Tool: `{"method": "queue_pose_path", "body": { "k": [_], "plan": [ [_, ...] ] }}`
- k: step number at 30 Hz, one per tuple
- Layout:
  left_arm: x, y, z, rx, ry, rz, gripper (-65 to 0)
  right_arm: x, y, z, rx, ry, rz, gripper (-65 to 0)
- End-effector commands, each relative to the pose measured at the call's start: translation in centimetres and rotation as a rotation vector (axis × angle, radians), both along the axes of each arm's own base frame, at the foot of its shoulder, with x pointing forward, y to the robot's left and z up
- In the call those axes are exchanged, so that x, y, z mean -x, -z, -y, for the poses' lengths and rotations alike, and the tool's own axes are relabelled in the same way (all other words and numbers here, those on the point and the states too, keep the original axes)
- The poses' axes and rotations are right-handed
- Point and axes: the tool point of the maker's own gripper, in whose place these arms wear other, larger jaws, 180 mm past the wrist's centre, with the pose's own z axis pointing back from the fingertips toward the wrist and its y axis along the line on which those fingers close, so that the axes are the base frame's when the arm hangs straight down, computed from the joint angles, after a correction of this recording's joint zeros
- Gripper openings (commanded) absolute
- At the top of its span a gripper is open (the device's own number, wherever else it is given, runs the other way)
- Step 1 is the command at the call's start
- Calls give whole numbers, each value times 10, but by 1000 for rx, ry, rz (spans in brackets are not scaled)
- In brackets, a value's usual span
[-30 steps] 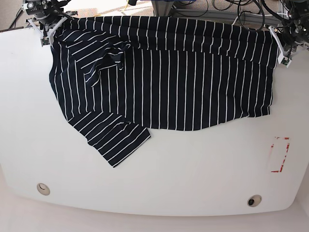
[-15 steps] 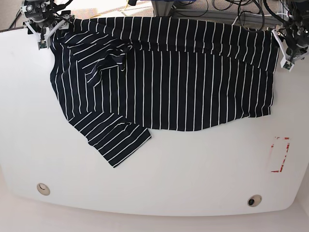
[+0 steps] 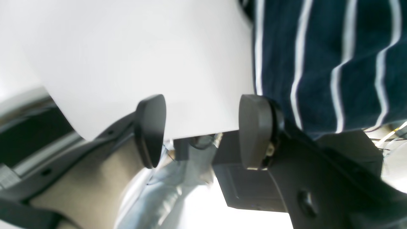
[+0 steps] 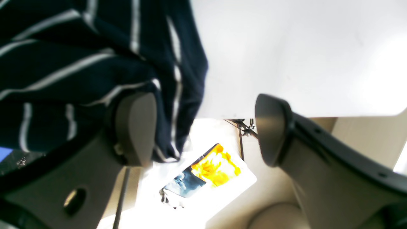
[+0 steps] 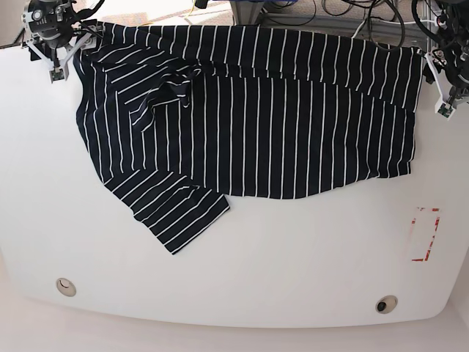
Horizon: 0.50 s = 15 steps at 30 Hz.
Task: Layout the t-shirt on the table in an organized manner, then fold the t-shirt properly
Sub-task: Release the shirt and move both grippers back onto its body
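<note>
The t-shirt (image 5: 249,110), dark navy with thin white stripes, lies spread across the far half of the white table (image 5: 278,257), with one sleeve (image 5: 172,209) pointing toward the near left. My right gripper (image 5: 53,64) is at the shirt's far left corner. In the right wrist view it (image 4: 203,130) is open, and the shirt's edge (image 4: 95,63) hangs against one finger (image 4: 136,127). My left gripper (image 5: 444,101) is just beyond the shirt's far right corner. In the left wrist view it (image 3: 202,132) is open and empty, beside the shirt (image 3: 334,63), over the table's edge (image 3: 143,63).
A red-outlined rectangle mark (image 5: 425,235) is near the right edge. Two round fittings (image 5: 66,286) (image 5: 385,303) sit near the front edge. Cables and a metal frame (image 5: 293,11) stand behind the table. A yellow and blue item (image 4: 210,171) lies on the floor below.
Both grippers have moved outward, away from the shirt's far corners. The shirt's far edge hangs out past the table's far edge.
</note>
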Motion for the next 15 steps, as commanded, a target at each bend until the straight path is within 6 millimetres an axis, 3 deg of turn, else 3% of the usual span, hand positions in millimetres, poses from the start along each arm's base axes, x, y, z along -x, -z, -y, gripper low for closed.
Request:
{"method": "queue_pose_path", "body": {
  "k": [1,6,10,15],
  "plan": [
    [-6,-15,-13,-58,18,10,-306,-2,-14,14,48,5,21,-184],
    [-8,-24,-23,-85,12,24,-306,1,-21,27,75,31,28,-182],
    [-11,-39,-38,-109,-36,69,-306,-16,-28,30,84,32,75,-185],
    [-44,-57,-33,-75,-34,182,-310,-41,-34,29,78,35,141,-187]
  ]
}}
